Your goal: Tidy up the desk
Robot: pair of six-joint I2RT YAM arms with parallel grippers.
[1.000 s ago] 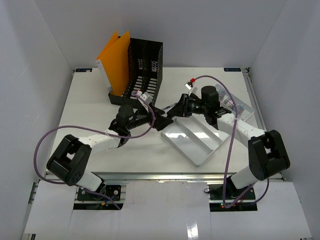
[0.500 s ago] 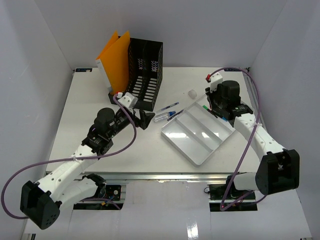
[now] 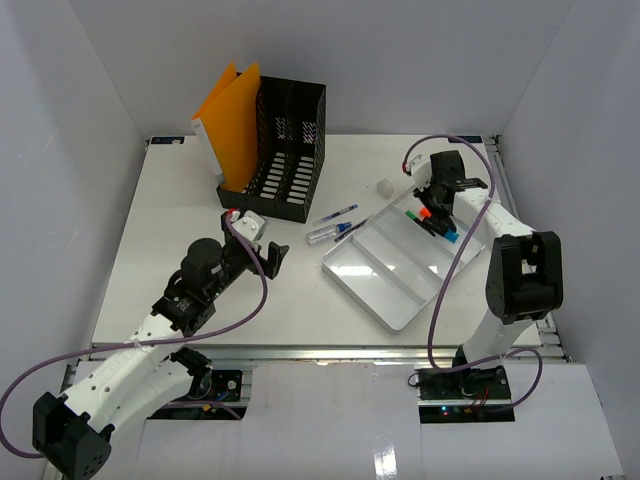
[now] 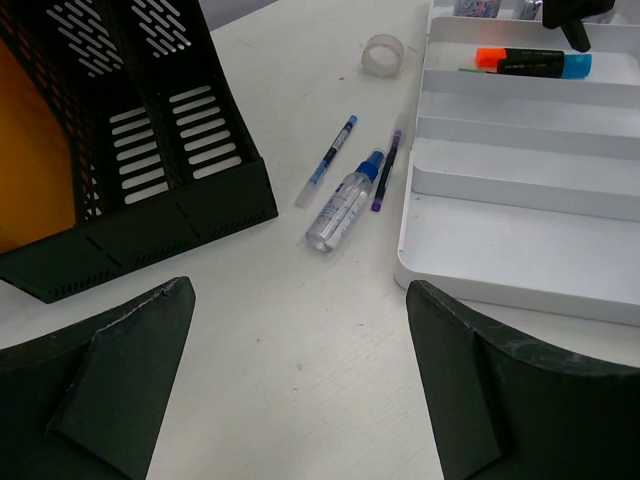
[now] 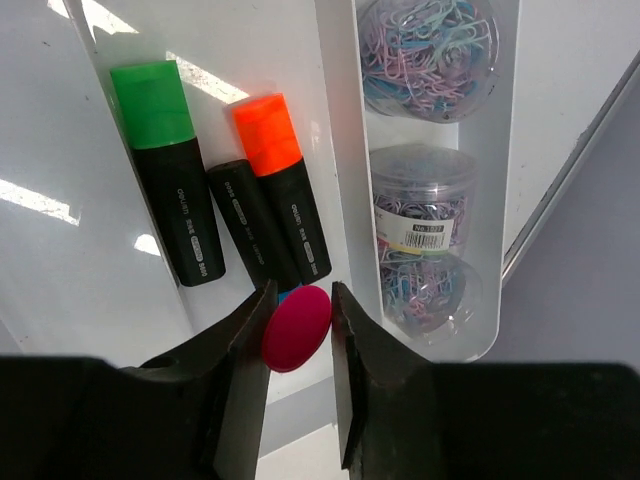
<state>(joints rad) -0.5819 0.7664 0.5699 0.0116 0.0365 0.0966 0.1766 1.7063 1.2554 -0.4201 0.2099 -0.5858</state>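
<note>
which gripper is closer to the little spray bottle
Left. The left gripper is open, just near-left of the spray bottle; the right gripper is over the far end of the tray, shut on a pink marker.

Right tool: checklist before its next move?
1. Grip of the right tool on the pink item: ok.
2. Item over the highlighter compartment of the tray: ok.
3. Bare floor beside the green highlighter: ok.
4. Height above the tray floor: cannot tell.
5. The left tool open, apart from the tray: ok.
6. The blue pen, spray bottle and tape roll put away: not ok, loose on the desk.
</note>
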